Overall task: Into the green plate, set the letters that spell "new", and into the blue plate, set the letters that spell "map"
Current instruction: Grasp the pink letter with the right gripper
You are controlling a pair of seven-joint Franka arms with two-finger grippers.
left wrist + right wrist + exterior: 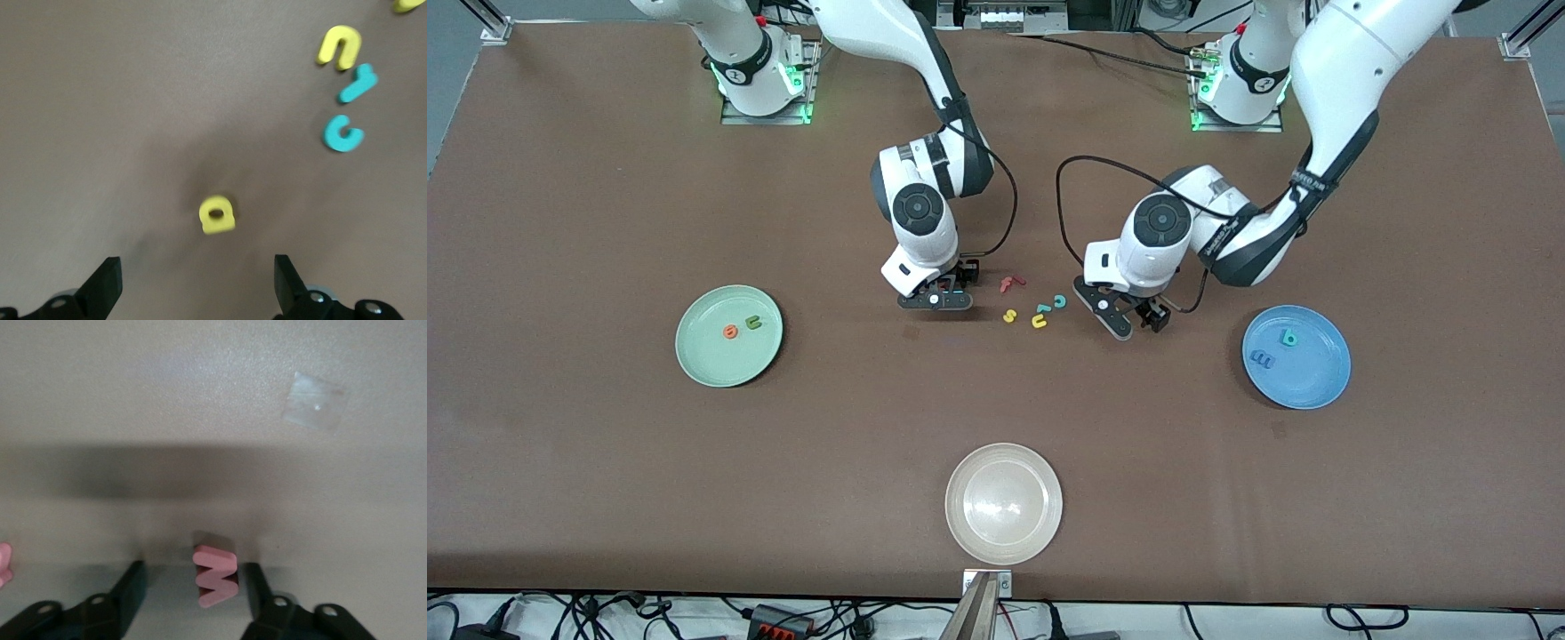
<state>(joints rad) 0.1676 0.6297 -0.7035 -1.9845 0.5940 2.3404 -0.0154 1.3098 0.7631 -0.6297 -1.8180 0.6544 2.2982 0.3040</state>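
Letters for "new" are partly in place. The orange e (pixel 730 332) and the dark green n (pixel 754 323) lie side by side in the green plate (pixel 698 360), toward the right arm's end of the table (pixel 605 222). The pink w (pixel 215 580) is not in the plate. It rests on the table between the fingers of the right pincer (pixel 193 577), which is low at the middle of the table. This pincer is mostly open: one finger (pixel 257 590) is just beside the w, and a clear gap separates the w from the other finger (pixel 127 593), so it has no grip on the letter. In the front view the pincer (pixel 935 298) covers the w.

Of "map", the teal a (pixel 1288 337) and the blue m (pixel 1263 357) lie in the blue plate (pixel 1320 387), toward the left arm's end. The yellow p (pixel 217 215) lies alone on the bare table, just ahead of the left pincer (pixel 197 280). Its fingers (pixel 103 287) are spread wide and it holds nothing.

Between the two pincers there is a small group of loose letters: the red f (pixel 1011 284), the yellow s (pixel 1010 316), the yellow u (pixel 1039 321), the teal c (pixel 1060 300) and one more teal piece (pixel 1043 308) that I cannot read. They lie close together but apart from the w and the p. The f is the nearest one to the right pincer.

The cream-white plate (pixel 960 533) stands well apart from everything, nearest to the front camera. A small clear patch like tape (pixel 313 403) is stuck on the table near the w.
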